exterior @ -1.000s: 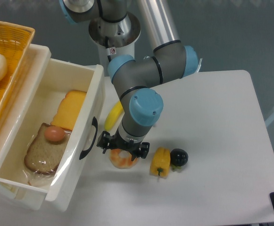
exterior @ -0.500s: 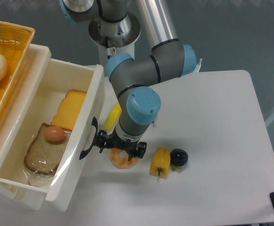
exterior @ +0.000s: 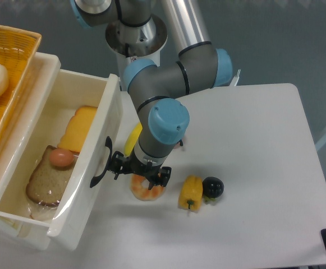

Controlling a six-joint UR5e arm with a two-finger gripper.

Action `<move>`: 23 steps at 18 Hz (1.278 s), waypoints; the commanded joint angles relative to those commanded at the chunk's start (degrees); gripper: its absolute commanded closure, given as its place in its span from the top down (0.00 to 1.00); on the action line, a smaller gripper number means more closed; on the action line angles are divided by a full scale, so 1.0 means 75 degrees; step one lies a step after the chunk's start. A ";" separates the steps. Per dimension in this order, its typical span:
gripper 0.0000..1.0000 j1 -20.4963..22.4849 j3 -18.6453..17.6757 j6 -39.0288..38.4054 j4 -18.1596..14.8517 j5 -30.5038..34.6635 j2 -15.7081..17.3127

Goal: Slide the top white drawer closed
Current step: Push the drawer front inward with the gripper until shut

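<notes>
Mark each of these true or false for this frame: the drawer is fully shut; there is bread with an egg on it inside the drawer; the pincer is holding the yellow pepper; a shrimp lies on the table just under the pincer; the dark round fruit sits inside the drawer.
1. The drawer is fully shut. False: it stands open, contents in view.
2. Bread with an egg on it lies in the drawer. True.
3. The pincer holds the yellow pepper. False: the pepper lies on the table, apart from the pincer, which is by the drawer's black handle.
4. A shrimp lies on the table just below the pincer. True.
5. The dark round fruit is inside the drawer. False: it sits on the table beside the pepper.
</notes>
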 joint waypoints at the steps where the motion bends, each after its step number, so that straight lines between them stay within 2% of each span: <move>1: 1.00 -0.0059 0.0000 0.0012 0.0000 0.0000 0.0035; 23: 1.00 -0.0844 0.0000 0.0211 0.0117 0.0047 0.0199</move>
